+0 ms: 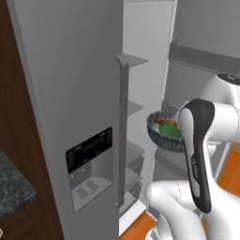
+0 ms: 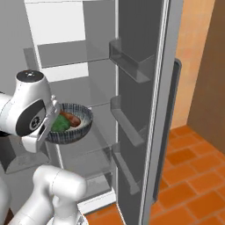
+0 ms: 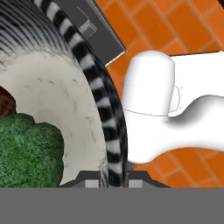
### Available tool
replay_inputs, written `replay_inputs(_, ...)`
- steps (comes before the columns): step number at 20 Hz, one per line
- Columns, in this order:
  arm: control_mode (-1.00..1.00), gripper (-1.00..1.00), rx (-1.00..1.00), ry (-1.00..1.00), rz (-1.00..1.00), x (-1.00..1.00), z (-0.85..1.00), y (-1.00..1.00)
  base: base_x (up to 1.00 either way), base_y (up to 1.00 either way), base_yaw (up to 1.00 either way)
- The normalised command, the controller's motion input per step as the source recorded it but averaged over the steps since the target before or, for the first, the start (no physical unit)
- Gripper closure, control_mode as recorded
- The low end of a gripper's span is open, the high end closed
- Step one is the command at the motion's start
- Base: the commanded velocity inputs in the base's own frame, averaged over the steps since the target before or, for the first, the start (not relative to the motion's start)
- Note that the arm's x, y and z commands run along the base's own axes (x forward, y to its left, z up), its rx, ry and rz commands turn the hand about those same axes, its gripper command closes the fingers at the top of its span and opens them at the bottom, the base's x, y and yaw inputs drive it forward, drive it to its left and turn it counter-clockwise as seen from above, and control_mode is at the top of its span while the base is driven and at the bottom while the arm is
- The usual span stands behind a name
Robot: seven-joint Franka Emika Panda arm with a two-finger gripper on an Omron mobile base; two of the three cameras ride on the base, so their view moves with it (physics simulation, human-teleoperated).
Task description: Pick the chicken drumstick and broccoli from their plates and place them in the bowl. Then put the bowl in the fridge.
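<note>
We see the fridge (image 2: 145, 110) standing open, its door with the dispenser panel (image 1: 89, 161) swung out at 9 o'clock of the arm in the left base view, and the other door, lined with bins (image 2: 127, 59), at 3 o'clock in the right base view. Pale inner shelves (image 2: 74, 52) sit stacked behind the load, one above it and one below. A dark speckled counter (image 1: 11, 185) edges in at 8 o'clock of the left base view, with a brown wooden cabinet underneath.

The arm is folded, forearm upright, hand reaching forward into the fridge opening. The jaws (image 3: 114, 179) are nearly shut, pinching the striped rim of the bowl (image 2: 72, 125), one finger inside the wall and one outside. The bowl hangs in the air, tilted slightly, between the two doors and above the lower shelf. In it lie the broccoli (image 3: 26, 148) and, touching it, the chicken drumstick (image 2: 71, 118).

Room is open ahead of the bowl towards the shelves; the door bins crowd the 3 o'clock side.
</note>
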Motion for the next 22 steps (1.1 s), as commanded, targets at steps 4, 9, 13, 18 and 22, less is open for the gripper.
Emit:
replay_inputs(4, 1.00, 1.00, 0.00, 0.00, 0.00, 0.00, 0.00, 0.00, 0.44, -0.01, 0.14)
replay_inputs(9, 1.00, 1.00, 0.00, 0.00, 0.00, 0.00, 0.00, 0.00, -0.06, -0.01, 0.27)
replay_inputs(13, 1.00, 1.00, 0.00, 0.00, 0.00, 0.00, 0.00, 0.00, -0.09, -0.50, 0.29)
replay_inputs(18, 1.00, 1.00, 0.00, 0.00, 0.00, 0.00, 0.00, 0.00, 0.18, -0.16, 0.21)
replay_inputs(22, 1.00, 1.00, 0.00, 0.00, 0.00, 0.00, 0.00, 0.00, 0.11, -0.32, 0.22)
